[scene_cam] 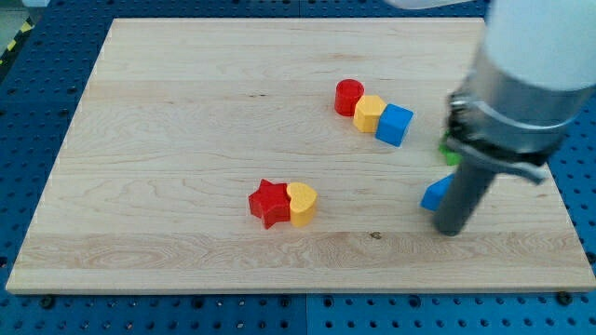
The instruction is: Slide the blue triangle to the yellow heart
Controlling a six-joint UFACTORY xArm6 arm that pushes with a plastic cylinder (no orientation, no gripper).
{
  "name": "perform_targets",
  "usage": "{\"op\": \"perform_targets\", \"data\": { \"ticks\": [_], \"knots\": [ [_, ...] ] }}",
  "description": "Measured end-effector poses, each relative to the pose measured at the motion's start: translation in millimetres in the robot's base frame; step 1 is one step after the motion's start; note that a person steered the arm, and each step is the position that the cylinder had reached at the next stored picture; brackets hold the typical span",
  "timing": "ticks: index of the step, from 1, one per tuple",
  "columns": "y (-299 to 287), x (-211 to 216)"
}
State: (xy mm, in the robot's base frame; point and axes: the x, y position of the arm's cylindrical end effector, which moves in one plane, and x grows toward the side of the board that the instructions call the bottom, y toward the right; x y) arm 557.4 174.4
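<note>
The blue triangle [434, 195] lies at the view's right, partly hidden behind the rod. The yellow heart [302, 204] lies left of it near the middle, touching a red star [269, 203] on its left. My tip [451, 230] rests on the board just right of and below the blue triangle, touching or nearly touching it. The arm's grey body covers the view's upper right.
A red cylinder [349, 96], a yellow block [369, 113] and a blue cube [395, 124] stand in a touching row above the middle. A green block [450, 152] shows partly behind the arm. The board's right edge [568, 219] is well to the right of my tip.
</note>
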Motion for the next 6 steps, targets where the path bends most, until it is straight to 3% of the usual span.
{"op": "perform_targets", "data": {
  "ticks": [1, 2, 6],
  "knots": [
    [57.5, -0.4],
    [64.8, -18.4],
    [-79.9, -25.9]
  ]
}}
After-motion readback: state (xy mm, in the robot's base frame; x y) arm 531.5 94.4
